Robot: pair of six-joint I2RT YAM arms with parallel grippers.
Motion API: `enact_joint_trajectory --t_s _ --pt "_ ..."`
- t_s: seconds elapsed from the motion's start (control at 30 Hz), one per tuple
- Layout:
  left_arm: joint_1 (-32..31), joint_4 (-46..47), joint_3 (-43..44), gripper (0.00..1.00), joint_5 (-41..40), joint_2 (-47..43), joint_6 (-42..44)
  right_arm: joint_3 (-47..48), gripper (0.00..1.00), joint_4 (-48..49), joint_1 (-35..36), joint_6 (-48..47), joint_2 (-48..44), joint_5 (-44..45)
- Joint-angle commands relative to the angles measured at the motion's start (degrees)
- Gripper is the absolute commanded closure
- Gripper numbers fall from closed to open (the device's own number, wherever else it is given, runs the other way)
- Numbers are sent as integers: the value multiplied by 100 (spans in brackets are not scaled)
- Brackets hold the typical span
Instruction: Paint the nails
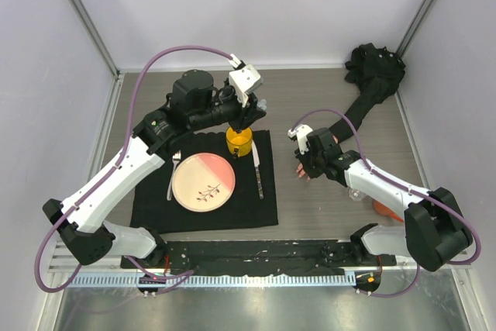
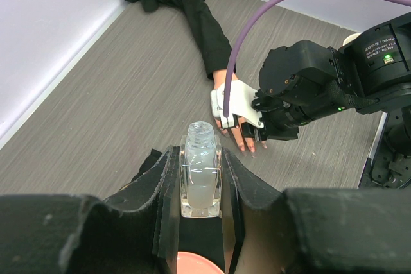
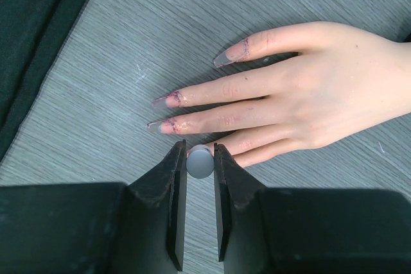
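Note:
The pale mannequin hand (image 3: 321, 88) lies palm down on the grey table, its black sleeve (image 1: 358, 110) running to the back right. Its long nails (image 3: 165, 101) point left and are smeared with purplish polish. My right gripper (image 3: 200, 152) is shut on a grey round brush cap (image 3: 200, 163), right over the tip of a lower finger; the brush itself is hidden. In the top view this gripper (image 1: 304, 162) covers the back of the hand. My left gripper (image 2: 201, 158) is shut on a small clear uncapped bottle (image 2: 201, 178), held above the black mat (image 1: 155, 207).
On the mat lie a pink plate (image 1: 203, 181), a fork (image 1: 173, 172), a knife (image 1: 257, 172) and a yellow cup (image 1: 239, 143) just under my left gripper (image 1: 248, 118). An orange object (image 1: 385, 208) lies partly under my right arm. Walls enclose the table.

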Motion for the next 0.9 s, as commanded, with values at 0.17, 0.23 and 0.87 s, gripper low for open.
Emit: enact_joint_trajectory --t_s 0.17,0.23,0.87 --pt "-21 193 5 100 0 -224 54 13 99 91 8 -22 -149 -71" --pt "-21 219 4 100 0 -233 46 4 99 47 34 -5 -176 -116" --pt "-21 202 -57 100 -9 -312 72 84 99 -182 298 66 -123 -362"
